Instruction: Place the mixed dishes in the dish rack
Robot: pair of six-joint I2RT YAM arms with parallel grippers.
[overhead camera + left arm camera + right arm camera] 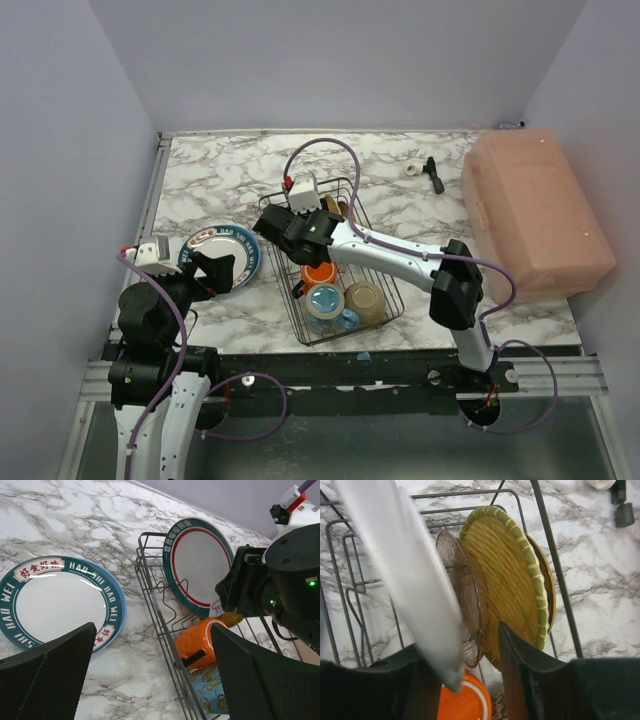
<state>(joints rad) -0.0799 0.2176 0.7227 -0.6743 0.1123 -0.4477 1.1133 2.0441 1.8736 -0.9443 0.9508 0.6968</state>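
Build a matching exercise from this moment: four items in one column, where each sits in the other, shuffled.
Things:
1. blue-rimmed plate
2. green-rimmed plate
3. orange mug
4. pink box

Places:
A. standing on edge in the dish rack
B. flat on the table, left of the rack
C. in the rack, beside the blue mug
D. at the table's right edge

Pairs: 1-B, 2-A, 3-C, 4-D

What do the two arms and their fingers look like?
Both arms, the left arm and right arm, have white links with black joints and a purple cable looping along them. Each wrist carries a white camera block with red trim. The left fingers are black, broad, with a fine mesh texture; a green light glows on the right wrist.
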